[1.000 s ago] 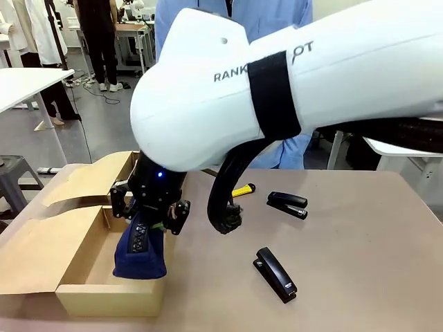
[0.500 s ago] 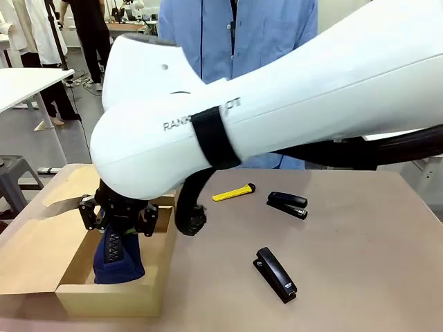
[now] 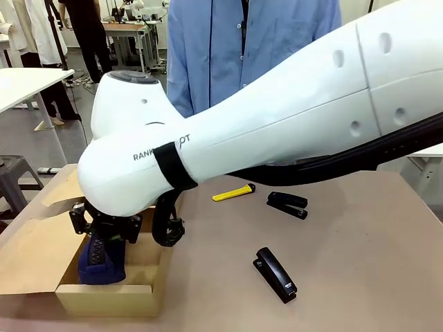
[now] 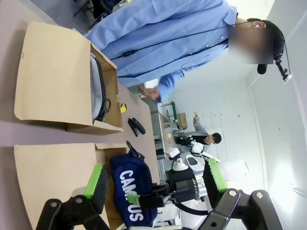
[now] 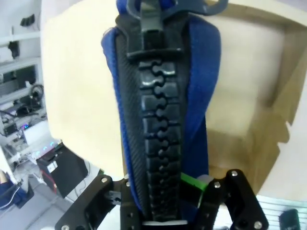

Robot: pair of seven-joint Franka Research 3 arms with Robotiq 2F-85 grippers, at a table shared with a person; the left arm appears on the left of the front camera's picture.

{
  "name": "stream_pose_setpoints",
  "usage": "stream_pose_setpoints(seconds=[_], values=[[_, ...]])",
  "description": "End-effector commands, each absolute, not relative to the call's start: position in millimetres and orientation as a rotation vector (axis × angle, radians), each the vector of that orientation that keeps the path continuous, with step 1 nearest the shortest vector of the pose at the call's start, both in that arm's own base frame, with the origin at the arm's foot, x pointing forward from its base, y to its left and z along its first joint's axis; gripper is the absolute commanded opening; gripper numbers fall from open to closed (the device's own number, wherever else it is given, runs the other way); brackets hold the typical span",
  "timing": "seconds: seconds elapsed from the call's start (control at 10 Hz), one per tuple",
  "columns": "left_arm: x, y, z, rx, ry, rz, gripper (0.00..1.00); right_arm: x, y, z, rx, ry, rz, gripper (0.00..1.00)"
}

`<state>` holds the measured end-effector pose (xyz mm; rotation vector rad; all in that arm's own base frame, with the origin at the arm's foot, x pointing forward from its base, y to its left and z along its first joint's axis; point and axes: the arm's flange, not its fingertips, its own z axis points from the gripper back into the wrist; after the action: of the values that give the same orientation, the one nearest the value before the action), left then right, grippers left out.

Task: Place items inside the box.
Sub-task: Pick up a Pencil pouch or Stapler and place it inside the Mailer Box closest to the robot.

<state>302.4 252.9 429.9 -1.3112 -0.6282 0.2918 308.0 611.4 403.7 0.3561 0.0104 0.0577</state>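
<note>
The right hand (image 3: 104, 232) grips the navy pouch (image 3: 100, 266) inside the box (image 3: 104, 301) at eight o'clock. The left hand (image 4: 154, 181) stands wide.

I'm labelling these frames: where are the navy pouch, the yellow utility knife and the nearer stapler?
navy pouch (image 3: 102, 268), front view, lower fabric body.
yellow utility knife (image 3: 230, 194), front view, middle of handle.
nearer stapler (image 3: 277, 274), front view, middle of top arm.
</note>
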Motion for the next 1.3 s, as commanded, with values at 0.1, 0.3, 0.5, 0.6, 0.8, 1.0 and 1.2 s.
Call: stream_pose_setpoints(seconds=[0.1,0.3,0.5,0.6,0.8,1.0,1.2], values=[[301.8,251.6,430.1,-1.318,-0.649,0.272,1.00,313.8,623.6,385.3,0.364,-0.006,-0.008,0.00],[301.8,251.6,430.1,-1.318,-0.649,0.272,1.00,323.5,625.8,359.2,0.352,0.048,-0.007,0.00],[301.8,251.6,430.1,-1.318,-0.649,0.272,1.00,332.7,626.3,340.0,0.354,0.070,-0.035,0.00],[301.8,251.6,430.1,-1.318,-0.649,0.272,1.00,333.6,626.5,335.5,0.358,0.076,-0.042,0.00],[301.8,251.6,430.1,-1.318,-0.649,0.272,1.00,334.4,628.1,330.5,0.352,0.086,-0.050,0.00],[301.8,251.6,430.1,-1.318,-0.649,0.272,1.00,333.7,628.1,331.6,0.350,0.105,-0.043,0.31],[301.8,251.6,430.1,-1.318,-0.649,0.272,1.00,332.4,629.5,333.6,0.342,0.106,-0.021,0.87]])
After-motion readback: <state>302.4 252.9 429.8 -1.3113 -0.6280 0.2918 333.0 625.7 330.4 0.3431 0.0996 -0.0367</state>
